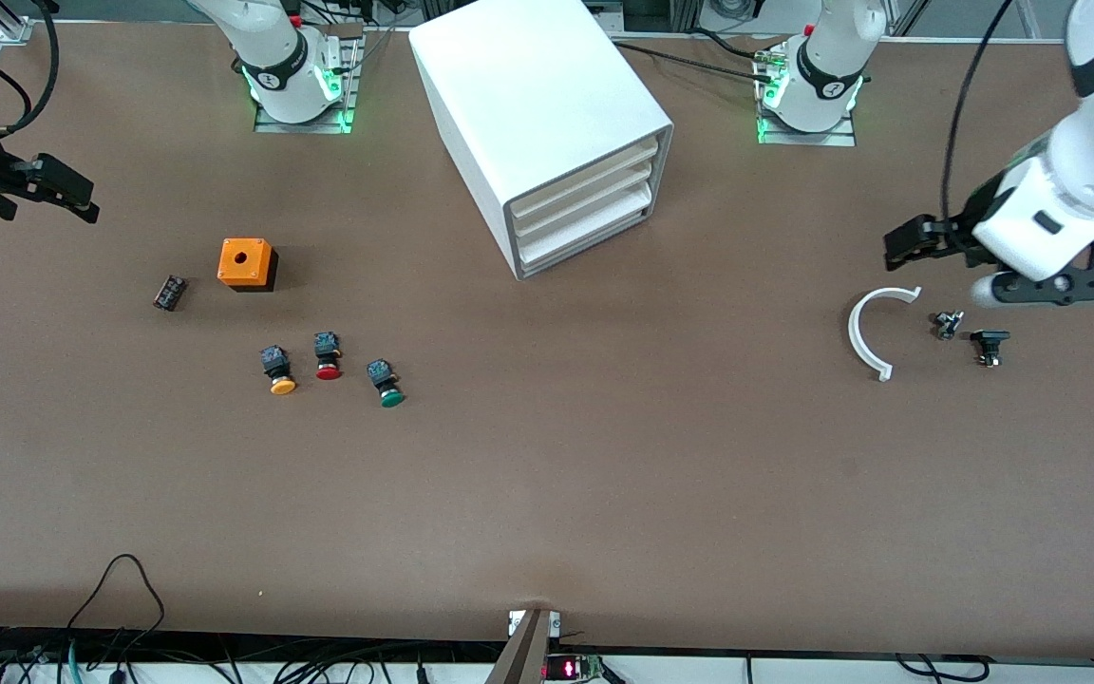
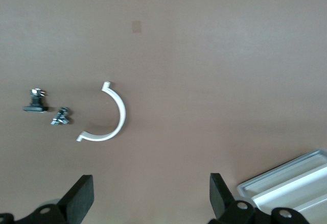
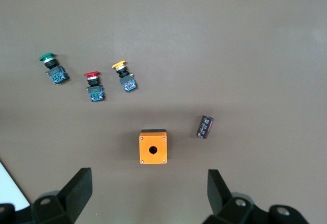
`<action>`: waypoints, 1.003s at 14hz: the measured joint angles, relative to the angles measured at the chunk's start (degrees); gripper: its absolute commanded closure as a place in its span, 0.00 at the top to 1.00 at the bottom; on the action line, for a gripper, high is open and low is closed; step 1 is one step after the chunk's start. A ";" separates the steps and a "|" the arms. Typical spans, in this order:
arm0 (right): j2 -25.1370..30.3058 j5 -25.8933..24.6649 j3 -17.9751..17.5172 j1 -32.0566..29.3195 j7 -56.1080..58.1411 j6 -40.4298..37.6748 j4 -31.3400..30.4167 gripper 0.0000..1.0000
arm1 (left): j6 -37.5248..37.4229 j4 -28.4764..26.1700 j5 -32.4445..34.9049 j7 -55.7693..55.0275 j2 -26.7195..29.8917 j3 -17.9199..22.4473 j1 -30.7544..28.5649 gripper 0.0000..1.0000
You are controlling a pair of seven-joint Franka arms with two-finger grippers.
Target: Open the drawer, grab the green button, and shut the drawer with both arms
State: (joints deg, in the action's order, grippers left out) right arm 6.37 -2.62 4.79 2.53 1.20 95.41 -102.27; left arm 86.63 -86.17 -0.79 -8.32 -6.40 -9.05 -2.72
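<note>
Both grippers [image 1: 898, 249] [image 1: 82, 201] open, drawer [image 1: 587, 236] shut.

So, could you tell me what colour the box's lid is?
Orange lid, clearest in the right wrist view.

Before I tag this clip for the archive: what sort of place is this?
Probably a robotics lab bench. Two white robot arms are bolted along a brown table, loose cables trail along its edge, and small electrical parts lie about: a green-capped push-button and an orange square button housing.
</note>
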 measured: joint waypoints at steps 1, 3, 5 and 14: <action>-0.07 0.00 0.01 0.00 0.00 0.00 0.00 1.00 | 0.52 -1.44 0.02 2.01 1.12 1.14 -0.10 1.00; -0.31 0.00 0.03 -0.01 0.00 0.00 0.00 1.00 | 3.19 -5.67 0.34 4.59 3.56 2.73 -0.18 1.00; -0.58 0.00 0.07 -0.02 0.00 0.00 0.01 1.00 | 5.90 -9.98 0.73 5.86 5.42 3.63 -0.18 1.00; -0.69 0.00 0.21 -0.02 0.00 0.04 0.04 1.00 | 7.16 -11.64 0.75 7.67 5.97 4.34 -0.15 1.00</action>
State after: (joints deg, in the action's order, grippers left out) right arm 5.68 -2.62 5.00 2.51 1.20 95.45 -102.23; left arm 93.80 -97.81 -0.04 -0.66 -0.43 -4.71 -2.88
